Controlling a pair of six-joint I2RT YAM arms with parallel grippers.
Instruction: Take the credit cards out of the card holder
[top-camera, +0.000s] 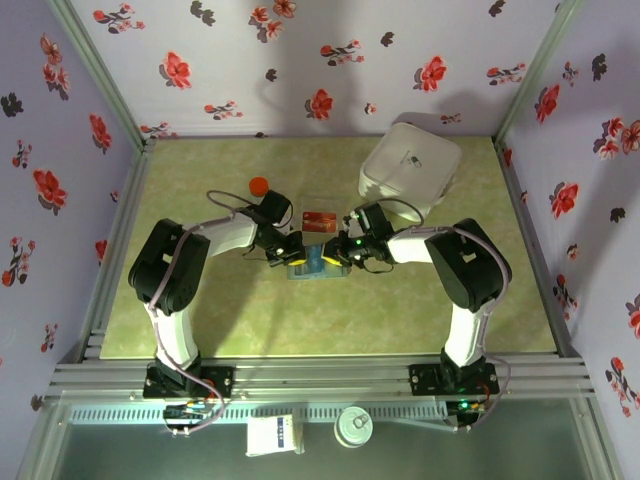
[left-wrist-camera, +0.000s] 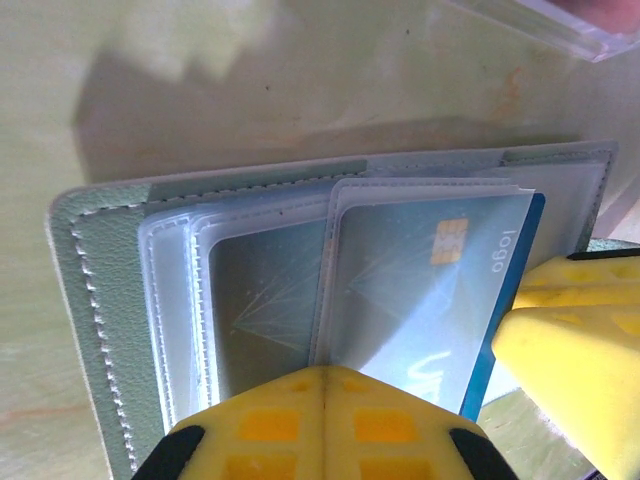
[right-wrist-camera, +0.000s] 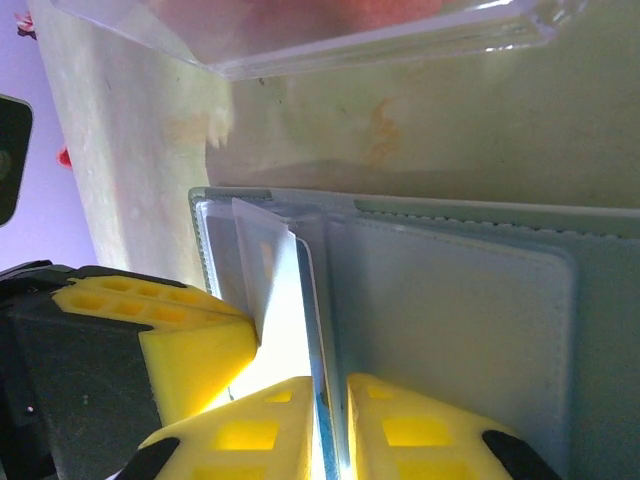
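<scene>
Item: right gripper (right-wrist-camera: 328, 395), pads slightly open around the thin edge of the blue credit card (left-wrist-camera: 430, 300). By my reading, it is about to nip the end that stands proud of its clear sleeve. Item: left gripper (left-wrist-camera: 325, 385), pads pressed together on the near edge of the sleeve leaves, which appears to pin the card holder (left-wrist-camera: 100, 290) in place. Position: the holder lies open and flat on the worktop (top-camera: 200, 320), between the two grippers, its long span running left to right in the overhead view. The card's uncovered blue edge faces the right gripper, which straddles it. The left gripper sits on the adjoining side, just beside. Judgement: the card should leave by sliding away from the sleeve mouth toward the right arm, kept in the plane of the holder. Adjacent: a clear plastic box (top-camera: 318, 221) just beyond the holder, holding a red card (top-camera: 322, 222). Well beyond, a white case (top-camera: 410, 165).
</scene>
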